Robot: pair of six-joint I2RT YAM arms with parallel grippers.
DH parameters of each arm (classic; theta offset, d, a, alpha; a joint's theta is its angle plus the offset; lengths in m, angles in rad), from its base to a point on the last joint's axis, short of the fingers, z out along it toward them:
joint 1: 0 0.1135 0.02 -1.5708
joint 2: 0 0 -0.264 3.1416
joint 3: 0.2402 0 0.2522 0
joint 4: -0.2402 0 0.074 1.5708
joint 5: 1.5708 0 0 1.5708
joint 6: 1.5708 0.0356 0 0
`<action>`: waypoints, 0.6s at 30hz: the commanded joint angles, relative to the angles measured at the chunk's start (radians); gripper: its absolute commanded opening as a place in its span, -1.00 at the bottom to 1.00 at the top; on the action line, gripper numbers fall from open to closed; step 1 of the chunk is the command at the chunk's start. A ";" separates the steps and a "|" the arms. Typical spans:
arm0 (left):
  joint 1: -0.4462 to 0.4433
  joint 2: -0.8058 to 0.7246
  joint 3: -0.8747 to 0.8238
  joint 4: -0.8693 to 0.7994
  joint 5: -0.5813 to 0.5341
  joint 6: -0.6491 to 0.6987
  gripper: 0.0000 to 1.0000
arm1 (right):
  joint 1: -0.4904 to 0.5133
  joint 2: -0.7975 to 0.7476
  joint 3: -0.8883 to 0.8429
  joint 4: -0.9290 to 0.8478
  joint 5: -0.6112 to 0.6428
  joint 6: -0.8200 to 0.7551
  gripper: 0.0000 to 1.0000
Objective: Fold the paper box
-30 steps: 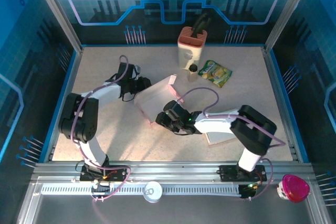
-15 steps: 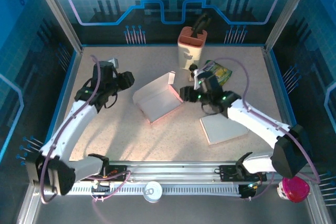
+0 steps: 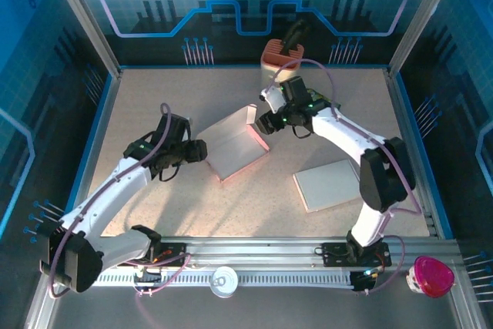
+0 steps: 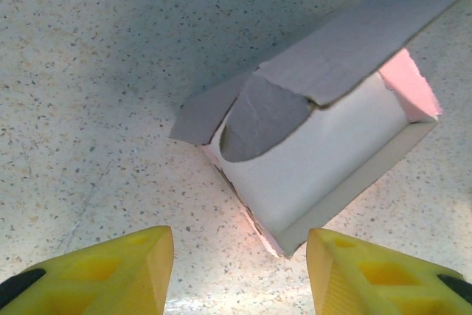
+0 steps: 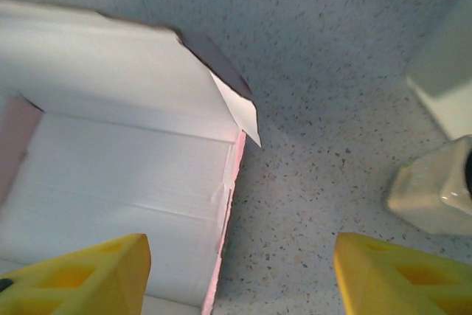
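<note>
White-black arms (image 3: 115, 190), lilac cables (image 3: 163, 117), yellow pincer fingers (image 4: 110, 271).

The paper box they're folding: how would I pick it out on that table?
Look at the speckled table. Near its middle lies the half-folded paper box, white inside with pink edges and one flap standing up. The flat sheet to its right lies level, with no raised walls.
</note>
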 commanded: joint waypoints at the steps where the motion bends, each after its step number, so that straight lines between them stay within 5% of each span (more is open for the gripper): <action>1: -0.002 0.044 0.009 0.030 -0.046 0.056 0.04 | 0.000 0.045 0.068 0.000 -0.036 -0.084 0.35; 10: 0.026 0.177 0.061 0.087 -0.093 0.092 0.01 | 0.009 0.189 0.221 -0.046 -0.075 -0.127 0.28; 18: 0.047 0.239 0.090 0.138 -0.048 0.118 -0.16 | 0.013 0.207 0.242 -0.066 -0.133 -0.135 -0.12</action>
